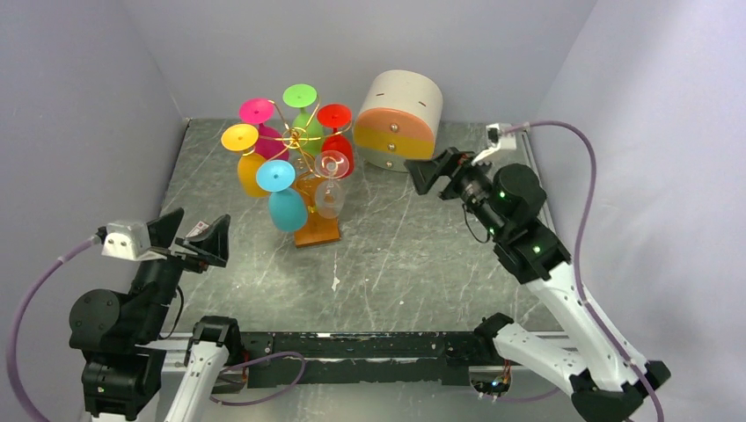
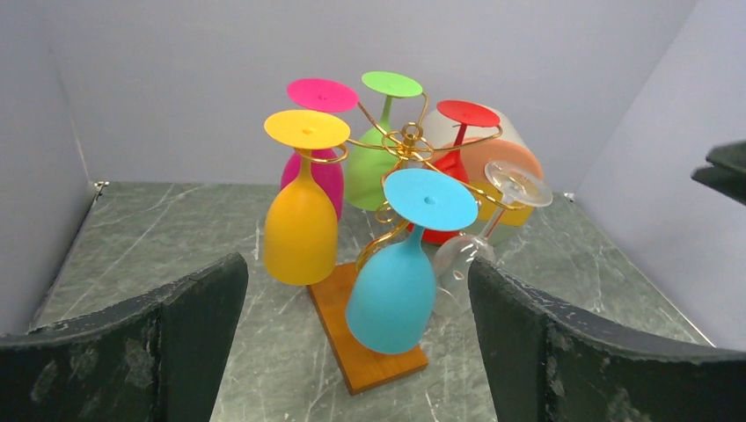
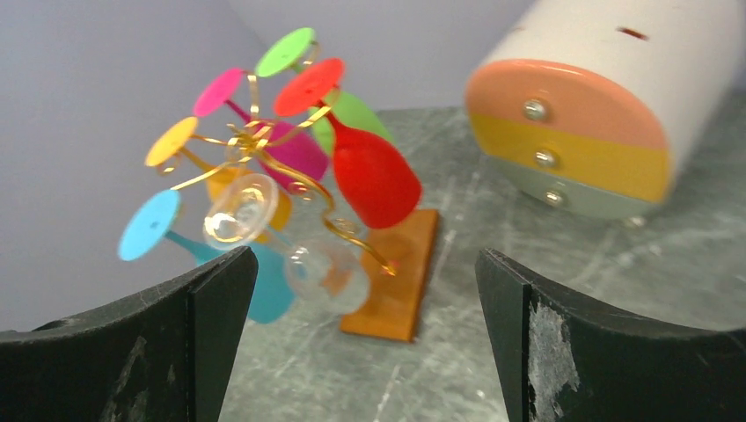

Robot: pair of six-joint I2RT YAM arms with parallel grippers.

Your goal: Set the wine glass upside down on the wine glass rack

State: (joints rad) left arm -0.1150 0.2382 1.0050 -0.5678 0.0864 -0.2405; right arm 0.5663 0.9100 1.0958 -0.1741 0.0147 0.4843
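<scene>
The grey marbled table (image 1: 422,255) carries all items, with both arm bases bolted at its near edge. The right arm (image 1: 537,264) rises from the near right corner and extends along the right side, bent at the elbow, with its wrist turned left. The right gripper (image 1: 431,172) hangs above the table, just beside the drawer box and well apart from the rack; its fingers are spread wide and hold nothing. The left arm (image 1: 132,308) is folded low over the near left corner, wrist roughly level and aimed at the rack. The left gripper (image 1: 192,234) is likewise spread apart and empty, well short of the rack. A round cream drawer box (image 1: 400,119) lies on its side at the far centre-right, its peach, yellow and pale green fronts facing the arms. The wine glass rack (image 2: 407,142) stands left of centre on its wooden base. Five coloured glasses hang from it upside down, feet uppermost: yellow (image 2: 301,230), blue (image 2: 393,290), green (image 2: 369,171), pink (image 2: 324,180) and red (image 3: 374,176). The clear wine glass (image 1: 330,198) also hangs on the rack — foot caught in a scroll arm on the right-hand side, bowl down and tilted, between the blue and red glasses.
</scene>
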